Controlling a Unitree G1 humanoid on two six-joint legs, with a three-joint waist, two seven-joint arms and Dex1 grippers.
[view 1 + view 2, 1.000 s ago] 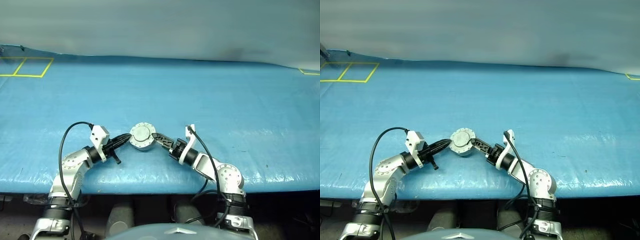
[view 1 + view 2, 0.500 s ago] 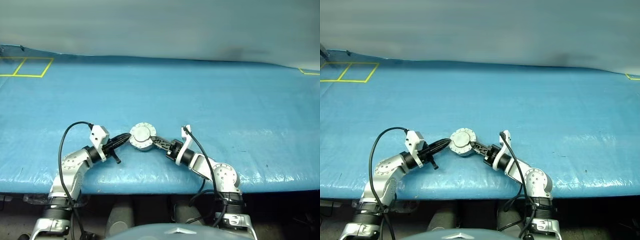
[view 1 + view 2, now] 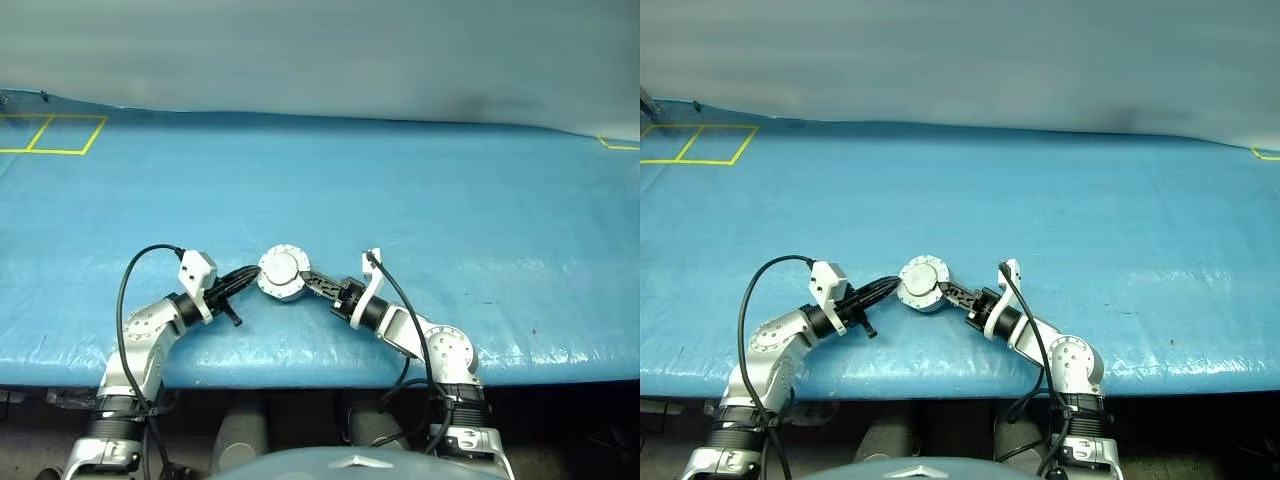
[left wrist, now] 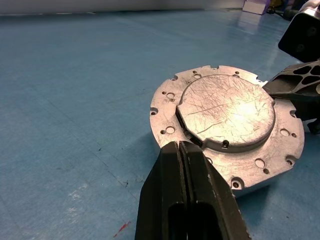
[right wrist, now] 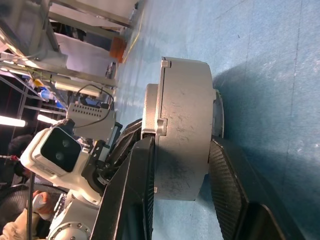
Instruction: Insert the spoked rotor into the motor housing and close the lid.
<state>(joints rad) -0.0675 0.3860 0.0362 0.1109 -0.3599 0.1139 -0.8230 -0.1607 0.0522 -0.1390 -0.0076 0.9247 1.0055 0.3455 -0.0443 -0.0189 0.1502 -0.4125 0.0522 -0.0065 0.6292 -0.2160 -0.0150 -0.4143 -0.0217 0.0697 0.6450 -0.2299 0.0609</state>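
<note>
I see the motor housing (image 3: 281, 274) flat near the table's (image 3: 450, 200) near edge, lid (image 4: 227, 110) closed, facing up. My right pincer (image 5: 180, 165) clamps it top-to-bottom; left pincer (image 4: 181, 150), fingers together, touches its rim.

The left gripper (image 4: 181, 150) is pressing its closed fingers against the rim of the lid (image 4: 227, 112). The lid is lying flat on the motor housing (image 4: 272, 162), which is sitting on the blue table (image 4: 75, 100).

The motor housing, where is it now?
In the left eye view, the motor housing lies on the blue table near its front edge, between the left end effector and right end effector.
</note>
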